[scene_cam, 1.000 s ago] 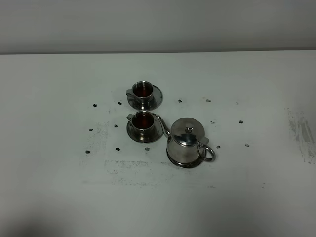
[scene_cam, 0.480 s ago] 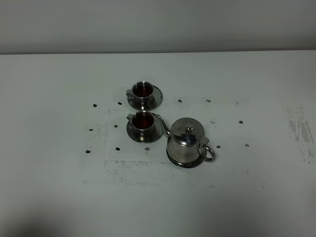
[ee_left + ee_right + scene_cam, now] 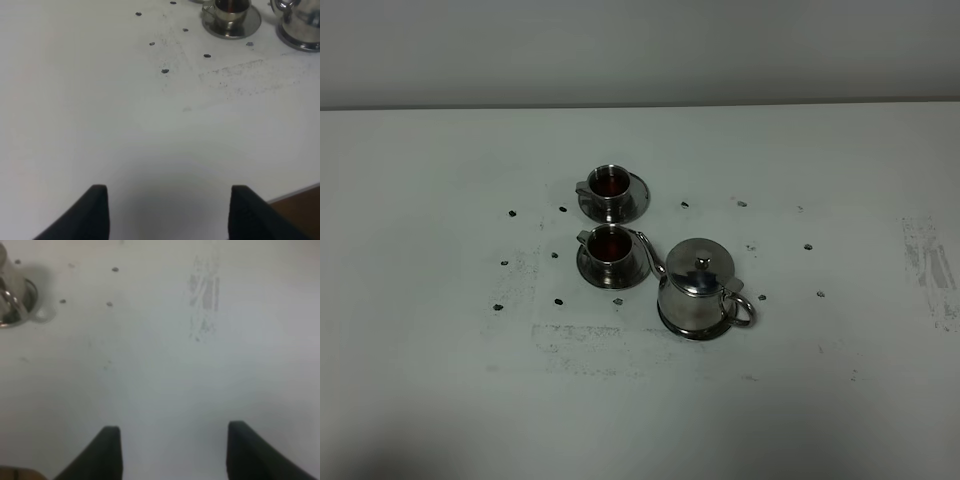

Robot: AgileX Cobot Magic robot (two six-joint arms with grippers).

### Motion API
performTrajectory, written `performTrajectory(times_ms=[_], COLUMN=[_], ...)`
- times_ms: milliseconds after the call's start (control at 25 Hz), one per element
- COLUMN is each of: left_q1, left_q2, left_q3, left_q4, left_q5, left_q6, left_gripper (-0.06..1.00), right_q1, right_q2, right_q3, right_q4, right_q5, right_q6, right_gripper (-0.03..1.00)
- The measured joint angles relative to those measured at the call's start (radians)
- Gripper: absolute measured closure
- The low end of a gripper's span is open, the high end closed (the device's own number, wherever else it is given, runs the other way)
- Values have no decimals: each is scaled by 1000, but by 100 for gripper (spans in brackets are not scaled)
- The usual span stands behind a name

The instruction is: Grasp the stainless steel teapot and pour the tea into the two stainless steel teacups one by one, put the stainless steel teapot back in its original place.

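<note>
The stainless steel teapot (image 3: 698,290) stands upright on a white table (image 3: 440,380), its squat polished body mirroring the pale surface. It has a domed lid with a small round knob, a thin curved spout pointing toward the nearer cup, and a loop handle on the opposite side. Under its base a flat round steel tray (image 3: 692,331) shows as a dark shallow rim, barely wider than the pot.

The 2 stainless steel teacups sit beyond the spout side of the teapot. The nearer teacup (image 3: 610,246) is just beside the spout tip; the farther teacup (image 3: 609,184) stands behind it, farther from the teapot. Both are short shiny cylinders with tiny handles, each on a round flared saucer, and each holds dark reddish-brown liquid.

The table is matte, with small dark dots scattered around the teapot and scuffed grey smears near its base and well off to its handle side.

In the left wrist view, the left gripper (image 3: 167,212) hangs over bare table well apart from the teapot, its 2 dark blunt fingers spread wide with nothing between them. In the right wrist view, the right gripper (image 3: 171,452) is likewise spread apart and empty, with part of the teapot's body, its handle and the tray rim at the picture's edge.
</note>
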Motion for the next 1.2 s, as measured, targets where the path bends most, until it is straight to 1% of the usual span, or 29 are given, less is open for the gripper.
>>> performTrajectory(times_ms=[240,400,560,720,1200], left_q1=[0,0,0,0,0], left_q2=[0,0,0,0,0], left_q3=[0,0,0,0,0], left_q4=[0,0,0,0,0], left_q5=[0,0,0,0,0], left_q6=[0,0,0,0,0], left_gripper=[42,42,42,42,42], right_q1=[0,0,0,0,0], right_q2=[-59,-101,-105,-106,-106], right_q3=[2,3,27,32,32], right_q4=[30,73,120,123,122], right_q5=[1,-13,-62,-76,-80], right_q6=[-22,-89,-153,-159,-162], right_gripper=[48,48,48,48,48])
